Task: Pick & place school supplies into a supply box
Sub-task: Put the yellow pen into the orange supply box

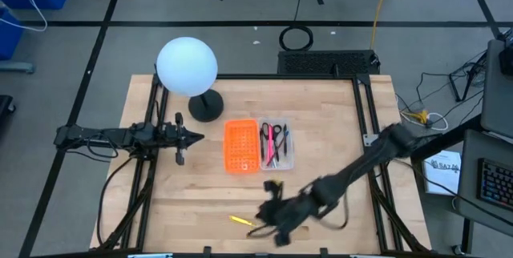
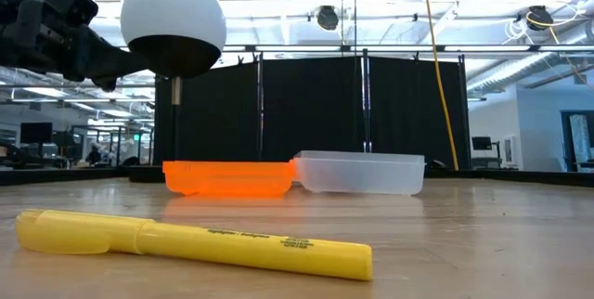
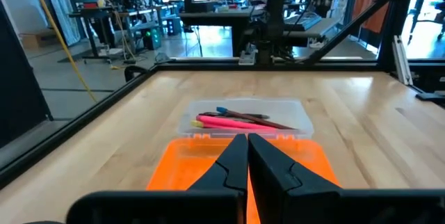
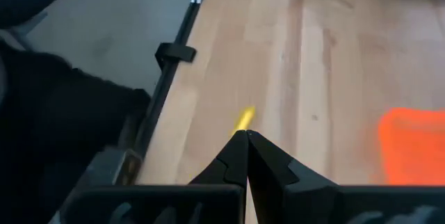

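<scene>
Low view: yellow marker point(image 2: 190, 240) print unreadable; right pincer point(image 4: 246, 138) closed, empty, left pincer point(image 3: 247, 142) nearly closed, empty.

no readable text anywhere.

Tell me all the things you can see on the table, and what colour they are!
Lamp: one, white ball shade on a black round base, far side of the table.
Orange tray: one, bright orange with holes, middle of the table.
Clear box: one, see-through, touching the orange tray's right side.
Scissors: one, black handles, in the clear box.
Pens: several, pink and dark, in the clear box.
Yellow highlighter: one, lying on the wood near the front edge.
Left gripper: one, dark, left of the orange tray.
Right gripper: one, dark, beside the yellow highlighter, shut.
</scene>
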